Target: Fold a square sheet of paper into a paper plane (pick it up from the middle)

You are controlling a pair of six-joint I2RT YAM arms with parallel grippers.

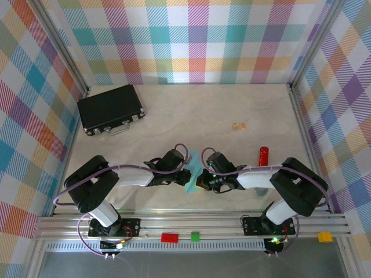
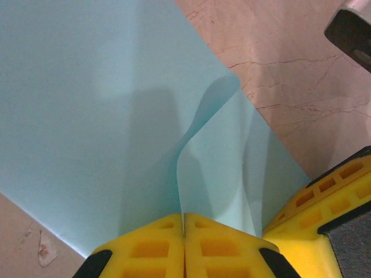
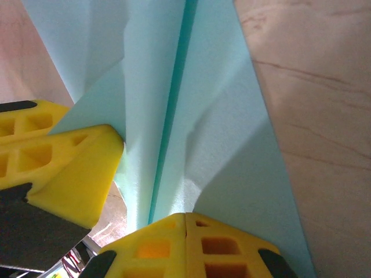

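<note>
I see the paper caught between my two tools: left tool and right tool each clenched on it.

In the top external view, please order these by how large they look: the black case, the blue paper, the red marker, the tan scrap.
1. black case
2. blue paper, folded and partly covered, judged by its visible part
3. red marker
4. tan scrap

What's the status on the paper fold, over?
Both shut: left claw and right claw pinch the blue paper. Partly folded, centre crease showing. Lying well apart from it: black case, red marker, tan scrap.
</note>
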